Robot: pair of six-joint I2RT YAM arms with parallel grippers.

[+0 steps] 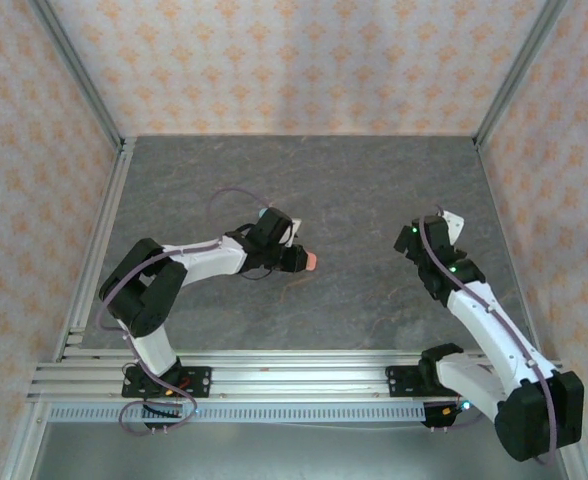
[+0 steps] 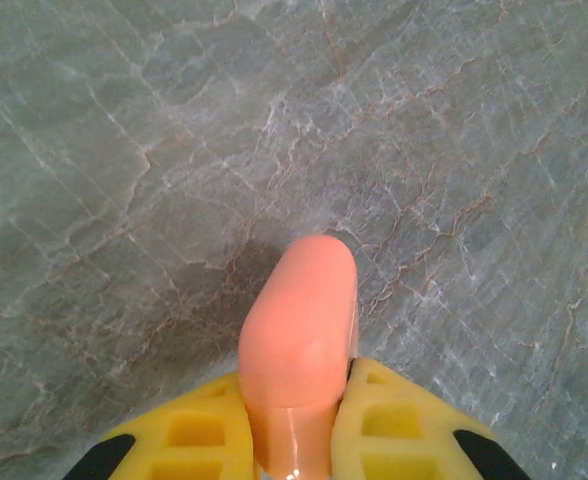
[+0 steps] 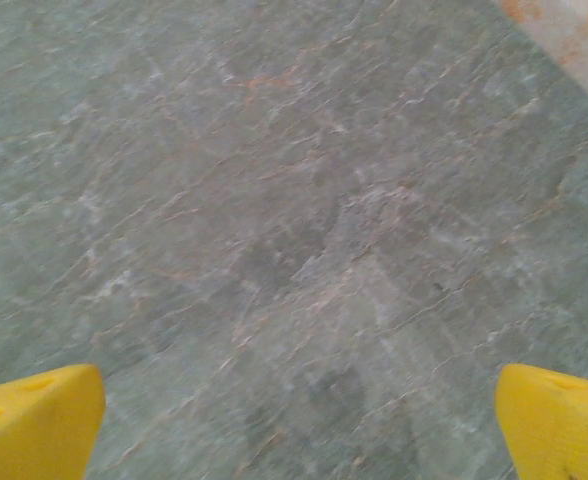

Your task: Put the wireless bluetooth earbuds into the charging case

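Note:
A salmon-pink oval charging case (image 2: pixel 299 310) sticks out from between the yellow fingers (image 2: pixel 199 430) of my left gripper (image 2: pixel 296 385), which is shut on its lower end. In the top view the case (image 1: pixel 312 261) shows as a small pink tip ahead of the left gripper (image 1: pixel 296 257), just above the grey table near its middle. My right gripper (image 3: pixel 299 410) stands open, its yellow fingertips (image 3: pixel 34 420) far apart over bare table with nothing between them; from above it (image 1: pixel 446 224) sits at the right. The tiny light blue and salmon-pink earbuds are out of view.
The grey marbled tabletop (image 1: pixel 354 190) is fenced by patterned walls and aluminium posts (image 1: pixel 84 90). A metal rail (image 1: pixel 294 375) runs along the near edge by the arm bases. A strip of patterned wall (image 3: pixel 574 30) shows at the top right of the right wrist view.

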